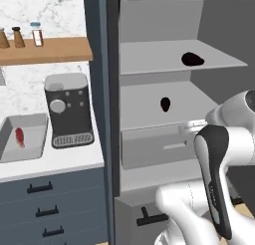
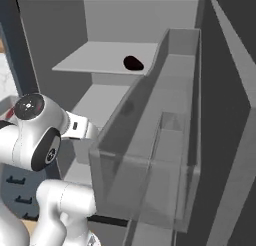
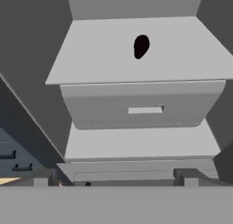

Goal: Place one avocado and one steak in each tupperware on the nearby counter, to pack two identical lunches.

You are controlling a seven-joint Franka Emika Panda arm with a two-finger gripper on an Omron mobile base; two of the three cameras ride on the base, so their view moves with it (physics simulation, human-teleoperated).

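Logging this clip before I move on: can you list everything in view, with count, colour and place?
avocado: two, near-black; one on the upper fridge shelf, one on the shelf below.
steak: one, red, lying in the tupperware.
tupperware: one, light grey, on the counter left of the coffee machine.
coffee machine: one, dark with a grey top, on the counter.
counter: one, white top over blue-grey drawers with black handles.
wooden shelf: one, brown, on the wall above the counter.
jars: three, small, on the wooden shelf.
fridge drawer: one, grey, below the lower avocado.
gripper: one, light grey fingertips, open, facing the fridge drawer.
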